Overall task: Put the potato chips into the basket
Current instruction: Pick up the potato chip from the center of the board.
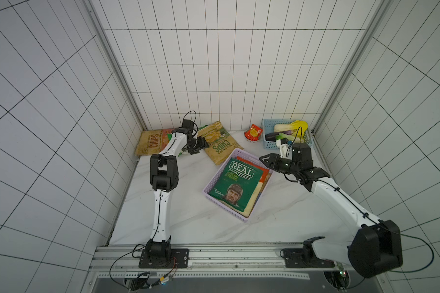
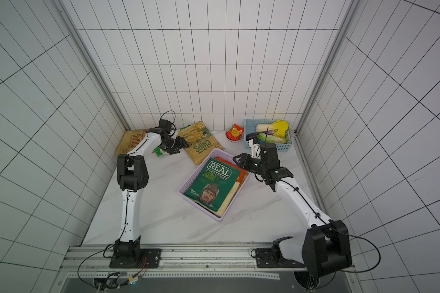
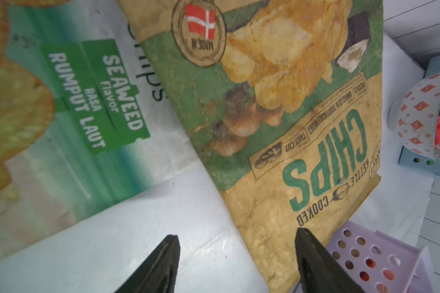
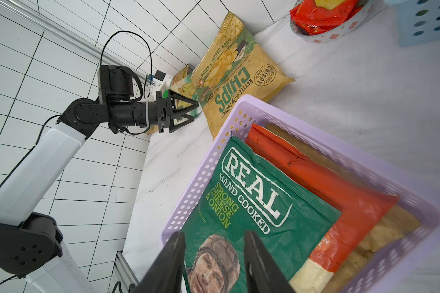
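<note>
white tiled walls on three sides, white marbled bench (image 1: pixel 188 228) below

lilac basket (image 1: pixel 218 172) sits near the middle of the bench, turned diagonal. inside: dark green real bag (image 1: pixel 235 187) flat on top, orange-red bag (image 4: pixel 341 187) under it, cream bag (image 4: pixel 310 277) lower in the stack

tan chips bag (image 1: pixel 220 144) lies on the bench toward the far edge, one corner just beside the basket's far end. second tan chips bag (image 1: pixel 150 143) lies in the far left corner. green-white seaweed bag (image 3: pixel 74 114) lies between the two, partly under the first

left gripper (image 3: pixel 236 236) is low at that bag's near edge, jaws apart: one finger over the bag, one over bare bench. contact cannot be told

right gripper (image 4: pixel 214 234) hovers above the basket, over the real bag, jaws partly apart, nothing between them

far right corner: light blue basket (image 1: pixel 269 146) with vegetables (image 1: pixel 288 126). beside it a patterned bowl (image 4: pixel 335 34) holds a red-orange packet (image 1: pixel 252 132)
</note>
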`<state>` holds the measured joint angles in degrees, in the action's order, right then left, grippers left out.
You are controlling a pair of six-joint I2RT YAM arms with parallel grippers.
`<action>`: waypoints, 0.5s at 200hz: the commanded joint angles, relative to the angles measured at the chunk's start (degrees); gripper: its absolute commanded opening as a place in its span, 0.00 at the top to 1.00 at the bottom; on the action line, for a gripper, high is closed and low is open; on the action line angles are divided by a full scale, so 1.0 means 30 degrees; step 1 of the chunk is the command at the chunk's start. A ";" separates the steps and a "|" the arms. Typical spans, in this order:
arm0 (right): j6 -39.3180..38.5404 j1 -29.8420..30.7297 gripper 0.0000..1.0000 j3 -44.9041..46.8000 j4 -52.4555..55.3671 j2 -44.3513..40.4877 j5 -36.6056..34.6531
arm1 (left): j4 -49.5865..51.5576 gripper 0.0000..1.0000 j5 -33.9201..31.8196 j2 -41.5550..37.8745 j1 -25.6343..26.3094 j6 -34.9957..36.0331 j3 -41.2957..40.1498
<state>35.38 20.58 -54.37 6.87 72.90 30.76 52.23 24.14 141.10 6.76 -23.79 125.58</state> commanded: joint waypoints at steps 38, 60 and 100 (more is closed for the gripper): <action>0.0215 -0.0128 0.58 0.0537 0.0412 -0.0900 -0.0264 | -0.2472 0.30 0.1393 0.2307 0.0090 -0.2314 0.0958; 0.0242 -0.0131 0.59 0.0792 0.0539 -0.1225 -0.0408 | -0.3229 0.32 0.1923 0.2760 0.0286 -0.2861 0.1037; -0.0014 -0.0123 0.59 0.1094 0.1108 -0.1849 -0.0730 | -0.4266 0.58 0.2705 0.2952 0.0359 -0.3497 0.1068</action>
<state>35.75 20.58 -52.77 8.40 68.99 29.87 41.80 30.50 147.68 7.42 -32.71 128.38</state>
